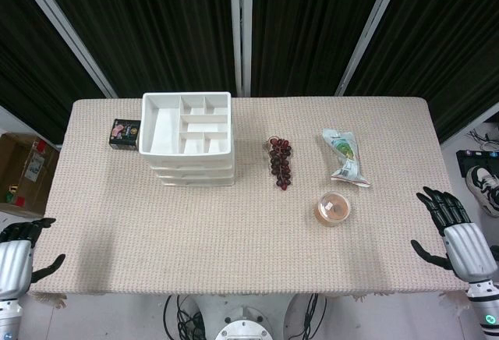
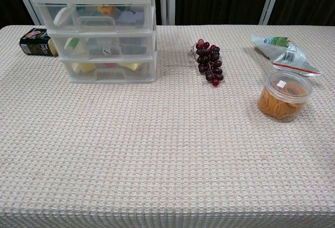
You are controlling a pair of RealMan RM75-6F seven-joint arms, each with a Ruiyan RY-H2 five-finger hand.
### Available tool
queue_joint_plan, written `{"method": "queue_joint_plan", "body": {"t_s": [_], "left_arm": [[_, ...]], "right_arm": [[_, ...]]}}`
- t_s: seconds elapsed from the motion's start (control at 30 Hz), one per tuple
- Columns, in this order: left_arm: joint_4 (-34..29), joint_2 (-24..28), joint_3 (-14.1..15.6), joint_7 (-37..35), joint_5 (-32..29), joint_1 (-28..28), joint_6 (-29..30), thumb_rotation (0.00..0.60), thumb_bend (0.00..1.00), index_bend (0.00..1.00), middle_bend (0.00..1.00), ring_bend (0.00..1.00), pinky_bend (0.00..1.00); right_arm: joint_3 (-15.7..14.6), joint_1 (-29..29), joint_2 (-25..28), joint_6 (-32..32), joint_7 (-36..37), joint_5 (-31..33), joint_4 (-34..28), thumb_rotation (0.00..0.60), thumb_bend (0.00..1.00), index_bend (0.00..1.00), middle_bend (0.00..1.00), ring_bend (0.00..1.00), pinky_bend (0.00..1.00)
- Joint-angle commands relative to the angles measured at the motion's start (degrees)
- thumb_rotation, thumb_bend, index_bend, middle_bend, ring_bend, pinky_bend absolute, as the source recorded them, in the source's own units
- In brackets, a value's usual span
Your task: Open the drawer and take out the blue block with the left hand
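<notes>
A white plastic drawer unit stands at the back left of the table, its three see-through drawers all pushed in. Small items show dimly through the drawer fronts; I cannot pick out the blue block among them. My left hand hangs off the table's left front corner, fingers spread, holding nothing. My right hand sits at the right front edge, fingers also spread and empty. Neither hand shows in the chest view.
A small black box lies left of the drawer unit. A bunch of dark grapes lies mid-table. A snack bag and a clear tub of rubber bands sit to the right.
</notes>
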Motion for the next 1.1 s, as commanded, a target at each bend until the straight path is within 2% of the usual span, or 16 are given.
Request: {"method": "queue_joint_plan", "body": {"t_s": [0.03, 0.3, 0.4, 0.43, 0.6, 0.77, 0.9, 1.1], "left_arm": [[0.08, -0.34, -0.22, -0.14, -0.42, 0.02, -0.34, 0.6, 0.16, 0.27, 0.33, 0.28, 0.24], [-1.26, -2.22, -1.18, -0.89, -0.36, -1.3, -2.21, 0.6, 0.14, 0.27, 0.34, 0.28, 0.25], [-3.17, -4.22, -2.36, -3.77, -0.36, -3.8, -5.44, 0.6, 0.14, 0.28, 0.36, 0.3, 0.3], [-3.95, -5.18, -2.96, -5.28, -0.58, -5.22, -7.41, 0.6, 0.14, 0.28, 0.37, 0.32, 0.36], [-5.85, -11.27, -6.34, -15.6, -4.34, -12.02, -17.6, 0.6, 0.2, 0.31, 0.49, 0.49, 0.68], [-5.98, -16.86, -10.53, -27.42, -13.68, -19.6, -31.99, 0.6, 0.34, 0.29, 0.73, 0.83, 0.97], [-3.42, -20.35, -14.68, -37.28, -21.05, -24.05, -41.02, 0.6, 0.41, 0.24, 0.83, 0.91, 1.0], [1.64, -27.26, -17.47, -39.73, -27.91, -26.9, -42.39, 0.6, 0.45, 0.2, 0.92, 0.97, 1.0]], "right_arm": [[0.19, 0.41, -0.06, -0.57, -0.37, 0.28, -0.53, 0.6, 0.2, 0.0, 0.01, 0.0, 0.0], [0.59, 1.16, 0.16, -1.14, -1.25, 0.47, -1.32, 0.6, 0.2, 0.0, 0.01, 0.0, 0.0], [0.93, 1.68, 0.25, -1.19, -1.48, 0.23, -1.65, 0.6, 0.2, 0.0, 0.02, 0.0, 0.0], [1.07, 1.96, 0.34, -1.38, -1.73, 0.17, -1.87, 0.6, 0.2, 0.0, 0.02, 0.0, 0.0], [1.65, 3.23, 0.79, -2.21, -2.75, -0.19, -3.04, 0.6, 0.2, 0.0, 0.02, 0.0, 0.0], [1.9, 4.08, 1.31, -3.13, -3.39, 0.0, -3.98, 0.6, 0.2, 0.0, 0.02, 0.0, 0.0], [1.99, 4.23, 1.56, -3.39, -3.5, 0.51, -4.31, 0.6, 0.2, 0.0, 0.02, 0.0, 0.0], [1.89, 3.92, 1.22, -3.37, -3.21, 1.49, -3.82, 0.6, 0.2, 0.0, 0.02, 0.0, 0.0]]}}
